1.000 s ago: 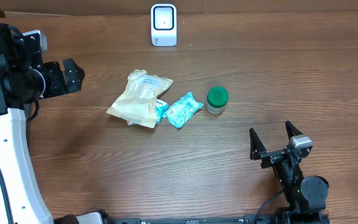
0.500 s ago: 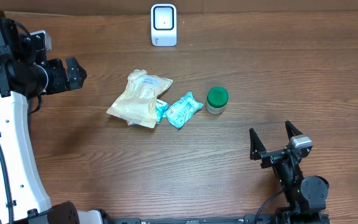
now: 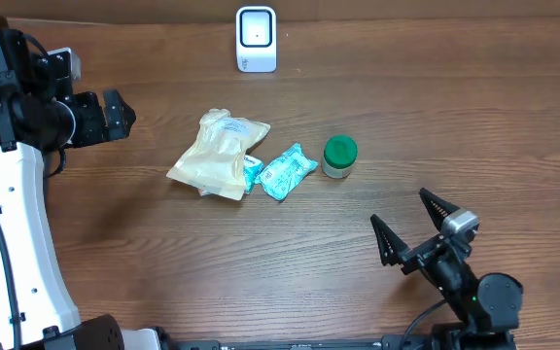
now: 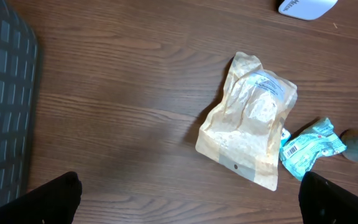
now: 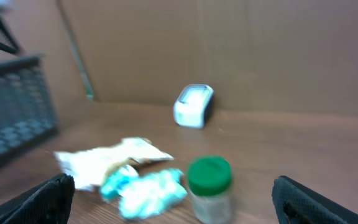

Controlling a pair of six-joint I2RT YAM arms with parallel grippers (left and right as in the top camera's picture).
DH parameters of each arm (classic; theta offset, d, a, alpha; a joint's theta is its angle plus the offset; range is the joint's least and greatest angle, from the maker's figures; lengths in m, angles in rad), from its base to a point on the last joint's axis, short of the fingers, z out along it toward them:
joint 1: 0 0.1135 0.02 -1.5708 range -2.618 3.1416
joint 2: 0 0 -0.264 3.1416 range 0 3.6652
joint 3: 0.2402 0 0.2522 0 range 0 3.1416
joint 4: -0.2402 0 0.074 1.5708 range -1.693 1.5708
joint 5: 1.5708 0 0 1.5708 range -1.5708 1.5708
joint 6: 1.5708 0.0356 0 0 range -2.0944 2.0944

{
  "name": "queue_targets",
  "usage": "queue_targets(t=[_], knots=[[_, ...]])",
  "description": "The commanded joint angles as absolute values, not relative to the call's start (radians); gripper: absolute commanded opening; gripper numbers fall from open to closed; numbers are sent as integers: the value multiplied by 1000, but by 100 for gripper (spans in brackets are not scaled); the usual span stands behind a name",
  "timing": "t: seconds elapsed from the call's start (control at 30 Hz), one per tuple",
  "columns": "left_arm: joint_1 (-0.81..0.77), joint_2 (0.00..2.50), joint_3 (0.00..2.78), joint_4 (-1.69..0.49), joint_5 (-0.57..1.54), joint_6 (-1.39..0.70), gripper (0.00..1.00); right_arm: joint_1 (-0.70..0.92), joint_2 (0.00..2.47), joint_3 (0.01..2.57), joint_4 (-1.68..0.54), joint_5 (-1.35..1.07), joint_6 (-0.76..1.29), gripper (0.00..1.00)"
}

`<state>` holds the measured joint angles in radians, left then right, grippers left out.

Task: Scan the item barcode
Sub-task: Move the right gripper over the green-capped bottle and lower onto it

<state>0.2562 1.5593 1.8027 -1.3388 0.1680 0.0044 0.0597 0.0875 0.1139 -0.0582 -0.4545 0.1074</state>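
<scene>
Overhead view with both wrist views. At the far left, the left gripper (image 3: 115,115) sits over the wooden table (image 3: 261,272) with its jaws spread wide and nothing between them. At the near right, the right gripper (image 3: 400,208) is also fully spread and empty, its fingertips pointing toward the far left.

The white barcode scanner (image 3: 256,39) stands at the far edge, near the middle. Four items lie in the middle of the table, well apart from both grippers:
- **Left:** a beige pouch (image 3: 220,154), partly covering a second teal packet.
- **Centre:** a teal packet (image 3: 288,171), its left end just beside the pouch. The left wrist view shows a printed barcode (image 4: 294,148) facing up on it.
- **Right:** a green-lidded jar (image 3: 339,156), upright, just beside the packet.

A dark mesh basket (image 4: 5,106) fills the left edge of the left wrist view. The right wrist view is blurred, so you probably cannot read any label on the jar there.
</scene>
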Motion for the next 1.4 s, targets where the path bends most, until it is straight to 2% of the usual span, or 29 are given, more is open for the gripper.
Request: queue_targets(t=[0.0,0.13,0.47,0.7,0.97,1.2,1.37], knots=[[259,1571,1806,-1338,176,30,100,62,186,274,-83,-568,131,100],[260,1571,1806,-1338,176,30,100,62,360,464,-196,-634,130,100],[260,1571,1806,-1337,176,30,100,72,789,994,-688,-708,130,100],[260,1571,1806,-1338,176,30,100,205,1099,1302,-930,-742,130,100],[260,1571,1806,-1338,176,30,100,382,1363,1443,-967,-743,131,100],[260,1571,1806,-1338,176,30,99,399,1489,1441,-874,-733,144,100],[260,1571,1806,-1338,176,30,100,399,1566,1441,-873,-538,155,89]])
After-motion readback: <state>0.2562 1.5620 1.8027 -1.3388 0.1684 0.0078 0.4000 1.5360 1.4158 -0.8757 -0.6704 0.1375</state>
